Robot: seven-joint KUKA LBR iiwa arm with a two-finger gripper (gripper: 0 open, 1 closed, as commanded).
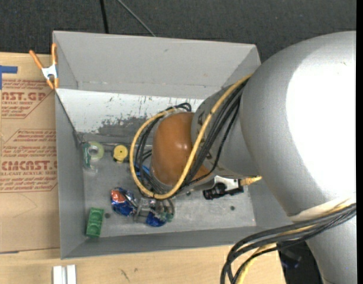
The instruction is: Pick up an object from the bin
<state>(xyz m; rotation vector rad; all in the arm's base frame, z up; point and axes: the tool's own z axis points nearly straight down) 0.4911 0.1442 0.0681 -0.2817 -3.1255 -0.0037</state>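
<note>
Across the top of your frame you have a dark grey, finely textured floor (pixel 229 10), with a thin black cable (pixel 103 7) running down it at upper left; along the bottom edge lies a pale tan bench (pixel 169 265) surface

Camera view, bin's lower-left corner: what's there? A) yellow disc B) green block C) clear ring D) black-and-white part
B: the green block lies alone in that corner; the yellow disc and clear ring sit higher up the left side.
</note>
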